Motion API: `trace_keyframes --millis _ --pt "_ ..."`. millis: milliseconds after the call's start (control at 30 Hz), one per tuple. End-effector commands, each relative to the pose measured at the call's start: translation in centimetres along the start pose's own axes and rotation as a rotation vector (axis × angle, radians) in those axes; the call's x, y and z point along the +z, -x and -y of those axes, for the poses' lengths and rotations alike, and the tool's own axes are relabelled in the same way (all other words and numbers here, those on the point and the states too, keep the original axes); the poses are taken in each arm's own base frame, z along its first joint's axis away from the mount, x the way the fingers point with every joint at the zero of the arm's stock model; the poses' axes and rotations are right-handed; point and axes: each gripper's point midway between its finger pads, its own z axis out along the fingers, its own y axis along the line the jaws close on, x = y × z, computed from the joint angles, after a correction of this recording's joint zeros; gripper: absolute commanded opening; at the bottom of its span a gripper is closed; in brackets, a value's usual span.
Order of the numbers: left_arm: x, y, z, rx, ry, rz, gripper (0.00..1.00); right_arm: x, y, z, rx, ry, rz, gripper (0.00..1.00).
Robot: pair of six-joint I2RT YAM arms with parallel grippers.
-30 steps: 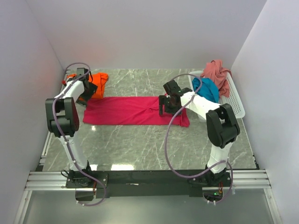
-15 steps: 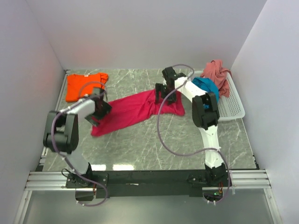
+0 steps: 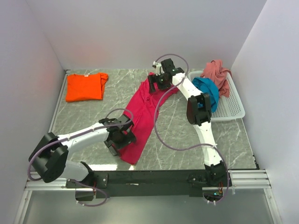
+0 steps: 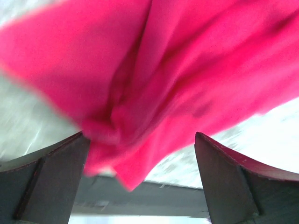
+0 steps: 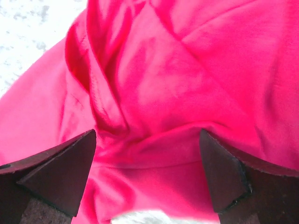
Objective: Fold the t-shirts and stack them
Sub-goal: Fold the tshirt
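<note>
Open grippers at magenta-red t-shirt (image 3: 142, 109): near end, lower left, by left gripper (image 3: 120, 138); far end, upper centre, by right gripper (image 3: 155, 83). Stretched diagonally between.

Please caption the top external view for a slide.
The left gripper and right gripper are open at opposite ends of the magenta-red t-shirt, diagonal across the table.

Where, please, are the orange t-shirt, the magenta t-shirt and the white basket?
orange t-shirt (image 3: 84, 87), top external view, middle of its body.
magenta t-shirt (image 3: 142, 112), top external view, middle of the stretched cloth.
white basket (image 3: 232, 105), top external view, bare mesh floor.
</note>
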Motion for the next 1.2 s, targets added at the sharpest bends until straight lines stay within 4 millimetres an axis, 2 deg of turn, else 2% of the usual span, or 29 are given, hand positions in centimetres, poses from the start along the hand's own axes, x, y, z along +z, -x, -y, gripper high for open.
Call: trace_keyframes --millis 0,33,67,100,133,167,200,233,267,300,333,367,400,433,467,500,533,567,600,633,700,800,833,867,900,933,967,1100,1167 --pt "-4.5 1.3 -0.8 -0.031 0.101 0.143 1.0 -5.1 8.0 0.0 -0.174 -0.085 0.211 0.97" --pt "-5.3 1.7 -1.2 -0.044 0.117 0.174 0.99 -6.1 7.9 -0.2 -0.187 -0.106 0.195 0.97" --pt "-6.3 2.3 -2.7 -0.084 0.148 0.216 0.99 -6.9 7.6 -1.0 -0.193 -0.107 0.178 0.97" --pt "-6.6 2.4 -3.4 -0.105 0.149 0.227 0.99 -8.8 6.7 -2.0 -0.191 -0.115 0.167 0.97" --pt "-6.7 2.5 -4.0 -0.123 0.143 0.235 0.99 -9.9 7.2 -2.4 -0.188 -0.143 0.209 0.97" --pt "-6.4 2.6 -5.5 -0.166 0.141 0.254 0.99 -14.1 8.3 -5.0 -0.211 -0.13 0.283 0.97" --pt "-6.2 2.7 -6.2 -0.181 0.135 0.264 0.99 -13.0 4.4 -5.5 -0.189 -0.117 0.202 0.97" --pt "-5.9 3.0 -7.0 -0.209 0.145 0.273 0.99 -13.7 3.0 -6.8 -0.172 -0.103 0.189 0.97" --pt "-5.5 3.2 -8.3 -0.231 0.158 0.28 0.99 -17.1 3.1 -9.3 -0.189 -0.083 0.254 0.97" --pt "-5.2 3.7 -8.5 -0.246 0.147 0.298 1.0 -15.0 -2.2 -11.6 -0.195 -0.068 0.155 0.97" --pt "-4.9 4.4 -8.7 -0.284 0.142 0.304 0.99 -15.2 -3.5 -12.8 -0.205 -0.1 0.172 0.97" --pt "-4.3 4.7 -9.3 -0.25 0.14 0.301 0.99 -16.9 -4.7 -15.4 -0.247 -0.084 0.2 0.97" --pt "-3.8 4.8 -8.9 -0.251 0.112 0.284 0.99 -15.5 -9.6 -18.2 -0.272 -0.043 0.121 0.96" --pt "-3.5 5.8 -8.3 -0.289 0.074 0.288 0.97 -15.4 -10.9 -20.7 -0.275 0.016 0.149 0.96" --pt "-3.0 6.0 -8.3 -0.259 0.061 0.287 0.94 -16.9 -12.1 -23.3 -0.292 0.108 0.172 0.95" --pt "-2.8 6.3 -8.0 -0.258 0.044 0.29 0.92 -16.2 -15.1 -23.8 -0.304 0.129 0.131 0.94" --pt "-2.7 6.8 -7.2 -0.266 0.007 0.294 0.89 -16.6 -17.0 -26.5 -0.344 0.174 0.124 0.94" --pt "-2.4 6.8 -7.1 -0.233 0.005 0.29 0.87 -17.2 -17.6 -27.5 -0.36 0.188 0.141 0.93" --pt "-2.3 6.8 -7.0 -0.222 -0.002 0.29 0.86 -17.0 -19.2 -28.1 -0.39 0.196 0.122 0.93" --pt "-2.0 6.7 -6.8 -0.216 -0.009 0.279 0.86 -17.2 -20.7 -30.0 -0.425 0.229 0.116 0.92" --pt "-1.5 6.7 -6.4 -0.193 -0.019 0.267 0.85 -16.6 -22.9 -30.6 -0.457 0.237 0.072 0.92" --pt "-0.7 6.7 -5.5 -0.17 -0.05 0.255 0.77 -15.1 -25.2 -32.0 -0.475 0.266 0.027 0.89" --pt "-0.2 6.7 -5.8 -0.172 -0.035 0.245 0.69 -14.8 -25.2 -32.7 -0.482 0.276 0.04 0.89" --pt "0.1 6.5 -6.1 -0.169 -0.019 0.232 0.65 -13.8 -26.4 -33.2 -0.51 0.281 0.011 0.89" --pt "0.4 6.5 -6.4 -0.174 0.001 0.227 0.6 -13.4 -26.2 -33.6 -0.536 0.274 0.019 0.88" --pt "0.9 6.5 -6.9 -0.178 0.028 0.217 0.51 -12.9 -26.1 -33.6 -0.553 0.253 0.034 0.88" --pt "1.3 6.3 -7.3 -0.175 0.043 0.21 0.46 -11.9 -26.7 -33.5 -0.57 0.244 0.017 0.88" --pt "1.7 6.3 -7.7 -0.164 0.065 0.203 0.3 -9.9 -27.9 -33.0 -0.573 0.205 -0.046 0.84" --pt "1.6 6.3 -8.0 -0.183 0.076 0.212 0.14 -9.1 -29.0 -32.7 -0.566 0.212 -0.08 0.83"
